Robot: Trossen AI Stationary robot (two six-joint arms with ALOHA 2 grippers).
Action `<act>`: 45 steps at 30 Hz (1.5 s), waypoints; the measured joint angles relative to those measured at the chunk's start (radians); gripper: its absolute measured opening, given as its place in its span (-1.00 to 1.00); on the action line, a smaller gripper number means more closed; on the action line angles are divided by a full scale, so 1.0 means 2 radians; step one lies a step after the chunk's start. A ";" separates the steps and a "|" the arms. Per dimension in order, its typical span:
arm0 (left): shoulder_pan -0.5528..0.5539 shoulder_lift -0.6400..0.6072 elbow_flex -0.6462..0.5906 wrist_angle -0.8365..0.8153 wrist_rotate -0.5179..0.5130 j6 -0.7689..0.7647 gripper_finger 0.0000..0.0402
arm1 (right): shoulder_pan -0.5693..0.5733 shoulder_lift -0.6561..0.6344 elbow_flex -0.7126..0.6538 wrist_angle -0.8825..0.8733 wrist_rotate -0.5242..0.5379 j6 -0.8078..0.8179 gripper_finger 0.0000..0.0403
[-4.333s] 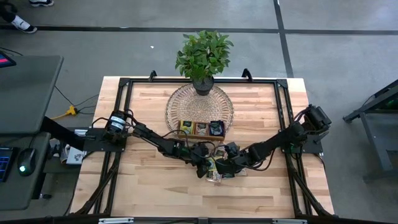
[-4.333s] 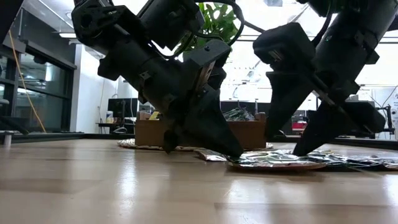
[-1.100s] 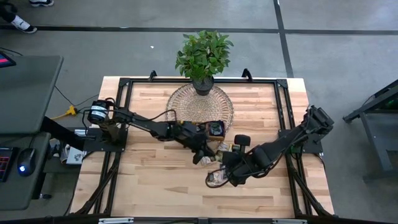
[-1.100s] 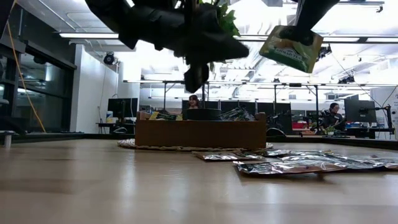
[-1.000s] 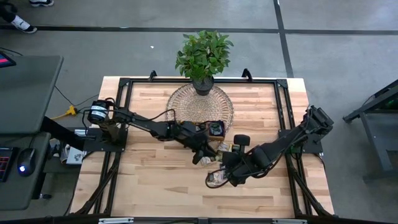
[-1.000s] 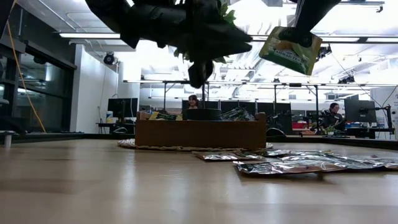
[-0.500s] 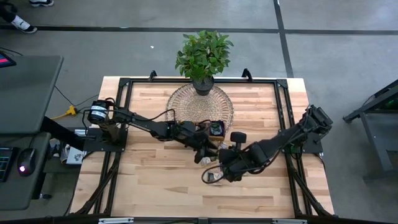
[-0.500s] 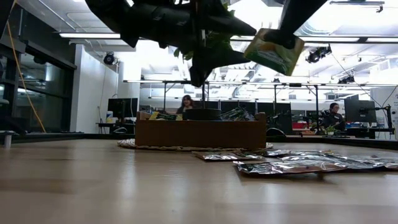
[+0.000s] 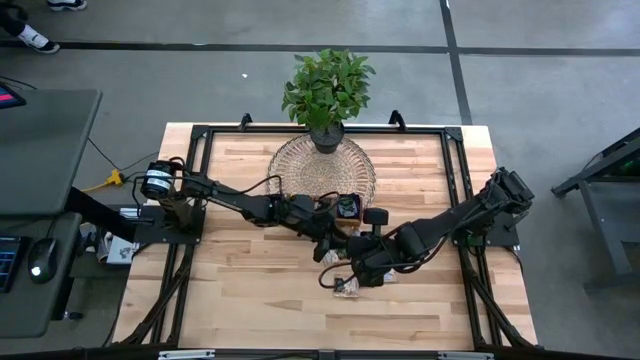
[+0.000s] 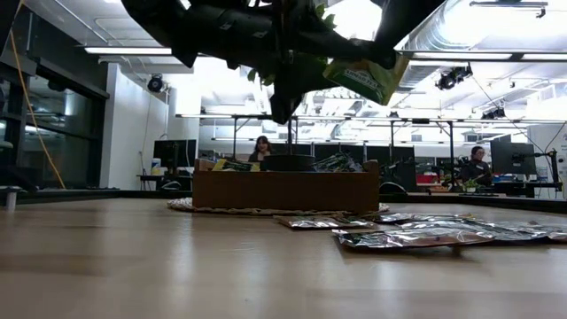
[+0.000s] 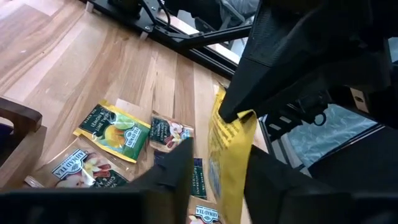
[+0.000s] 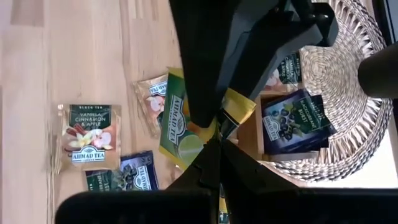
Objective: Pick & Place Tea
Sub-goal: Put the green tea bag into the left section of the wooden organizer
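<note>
The tea in play is one yellow-green sachet (image 10: 359,80), up in the air in front of the wooden tray (image 10: 283,190), and the right gripper (image 12: 217,146) has it pinched tight by one edge so the rest hangs free. The left gripper (image 9: 326,250) is right there beside it, nose to nose over the middle of the table (image 9: 240,290); whether it has closed on the wrapper I cannot tell. This looks to me like a hand-over, or a two-handed straightening, ahead of the drop into the tray. To do it well, the receiving side wants a flat, square bite on the free half of the wrapper, well clear of the other gripper's pinch, and the right should let go only once that bite is sure, because a slack foil wrapper will twist and slip. The rest of the tea, the loose sachets (image 10: 416,235), lies flat on the wood below and just beside the two grippers, so lift straight up and do not sweep sideways. Room is tight towards the tray: its wall stands close, on a woven mat (image 9: 320,165), with the potted plant (image 9: 328,85) behind. The near side of the table lies open, the safer way to back out. Come over the tray wall from above, not across it.
</note>
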 joint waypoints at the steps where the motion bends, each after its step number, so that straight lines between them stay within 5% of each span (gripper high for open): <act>1: 0.000 0.000 0.000 0.000 0.000 0.000 -0.52 | 0.000 0.000 0.000 0.000 0.000 -0.002 -1.00; 6: 0.000 0.000 0.000 0.001 0.000 -0.001 -0.95 | 0.000 0.000 0.000 -0.001 -0.002 -0.003 -1.00; 16: 0.000 0.000 0.000 0.001 0.000 0.000 -0.99 | 0.000 0.000 0.000 0.000 -0.005 -0.007 -0.96; 26: 0.000 0.000 0.000 -0.003 -0.004 0.000 -1.00 | -0.007 -0.001 0.000 -0.001 -0.039 0.034 -0.30; 33: 0.000 0.000 0.000 -0.009 -0.052 0.011 -1.00 | -0.016 -0.023 0.000 -0.031 -0.038 0.082 0.16; 45: 0.000 -0.021 -0.020 -0.032 -0.157 0.041 -1.00 | -0.015 -0.077 -0.002 -0.136 0.018 0.136 0.27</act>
